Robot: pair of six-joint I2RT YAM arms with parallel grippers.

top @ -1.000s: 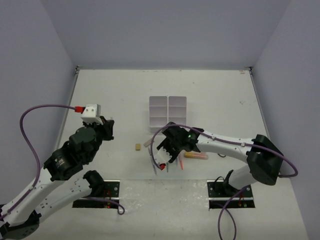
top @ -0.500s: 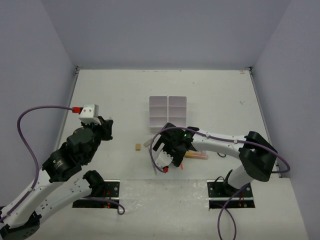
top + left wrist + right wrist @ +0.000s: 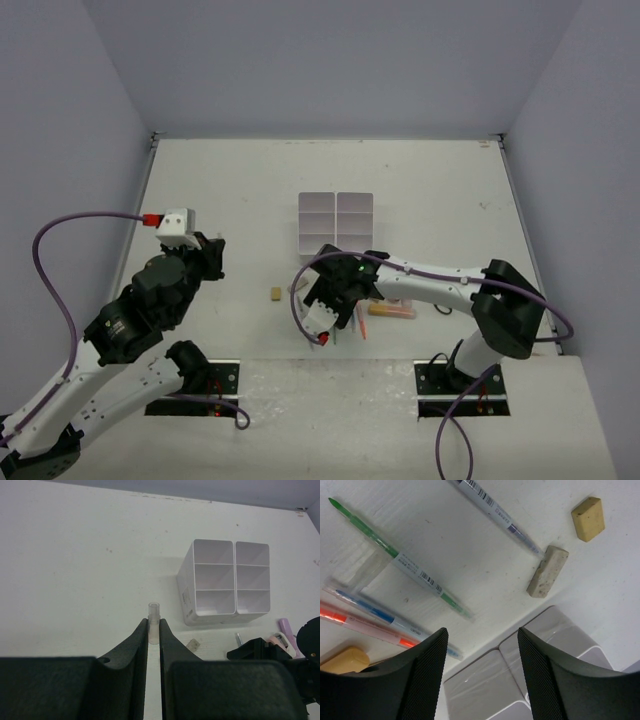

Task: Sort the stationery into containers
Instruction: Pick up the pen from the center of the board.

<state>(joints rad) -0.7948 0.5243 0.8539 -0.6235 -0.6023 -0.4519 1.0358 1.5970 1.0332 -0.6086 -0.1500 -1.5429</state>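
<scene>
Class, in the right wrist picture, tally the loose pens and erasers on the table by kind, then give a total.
Thin plastic pens: 4 (grey-blue pen, green pen, blue pen, orange pen)
Block erasers: 2 (tan square eraser, off-white oblong eraser)
Total: 6
Not counted: a faint clear piece beside the green pen, too indistinct to class.
</scene>
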